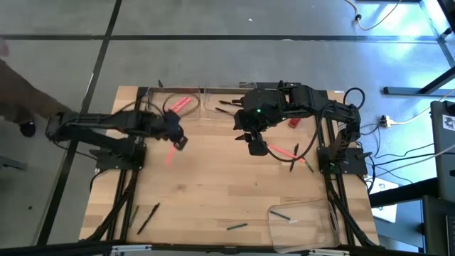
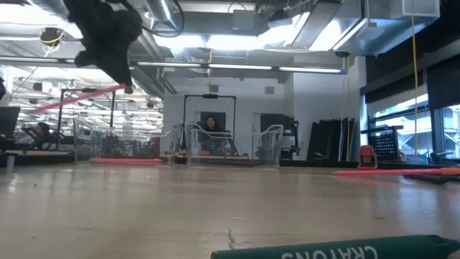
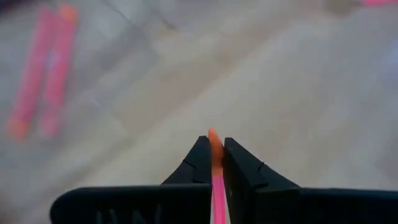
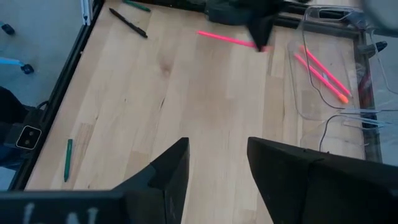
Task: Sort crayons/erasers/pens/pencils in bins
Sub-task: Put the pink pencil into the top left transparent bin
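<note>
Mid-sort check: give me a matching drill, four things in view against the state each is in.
Things:
1. left gripper
2. right gripper
3. far-left bin
4. dark green stick

States:
A. open, holding nothing
B. lying on the bare table, outside any bin
C. shut on a pink stick
D. holds two pink sticks

Pairs: 1-C, 2-A, 3-D, 4-B.
</note>
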Controlling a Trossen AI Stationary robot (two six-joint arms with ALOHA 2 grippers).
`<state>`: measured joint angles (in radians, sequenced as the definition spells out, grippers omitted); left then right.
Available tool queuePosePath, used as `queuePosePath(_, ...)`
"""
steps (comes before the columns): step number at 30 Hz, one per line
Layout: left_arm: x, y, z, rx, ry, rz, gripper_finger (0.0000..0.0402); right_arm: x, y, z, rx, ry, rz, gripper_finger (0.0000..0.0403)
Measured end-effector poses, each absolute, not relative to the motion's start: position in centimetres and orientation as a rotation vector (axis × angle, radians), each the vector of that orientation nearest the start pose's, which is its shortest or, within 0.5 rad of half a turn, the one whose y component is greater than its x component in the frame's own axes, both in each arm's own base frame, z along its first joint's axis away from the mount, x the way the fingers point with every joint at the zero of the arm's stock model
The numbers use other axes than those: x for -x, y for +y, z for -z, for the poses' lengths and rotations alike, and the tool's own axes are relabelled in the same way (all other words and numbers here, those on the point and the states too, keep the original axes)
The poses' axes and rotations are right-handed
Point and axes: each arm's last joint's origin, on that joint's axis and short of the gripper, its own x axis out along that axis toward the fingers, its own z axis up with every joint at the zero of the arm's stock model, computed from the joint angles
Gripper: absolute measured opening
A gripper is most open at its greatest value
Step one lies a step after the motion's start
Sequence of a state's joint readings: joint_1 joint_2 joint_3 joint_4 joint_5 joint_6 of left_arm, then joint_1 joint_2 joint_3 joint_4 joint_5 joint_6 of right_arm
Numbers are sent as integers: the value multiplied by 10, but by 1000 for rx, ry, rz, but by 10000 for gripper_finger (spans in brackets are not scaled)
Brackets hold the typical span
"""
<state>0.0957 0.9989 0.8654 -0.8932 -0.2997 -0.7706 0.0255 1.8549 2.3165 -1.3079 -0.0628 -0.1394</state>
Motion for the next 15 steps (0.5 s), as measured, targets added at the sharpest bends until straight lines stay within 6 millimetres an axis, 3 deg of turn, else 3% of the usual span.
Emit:
queuePosePath(8,-178,86,-284,302,696,-790,6,-351,11,-448,119,837,-143,165)
queuePosePath(15,-175,121,-304,45,550,-844,6,-351,10,-448,128,837,-120,165)
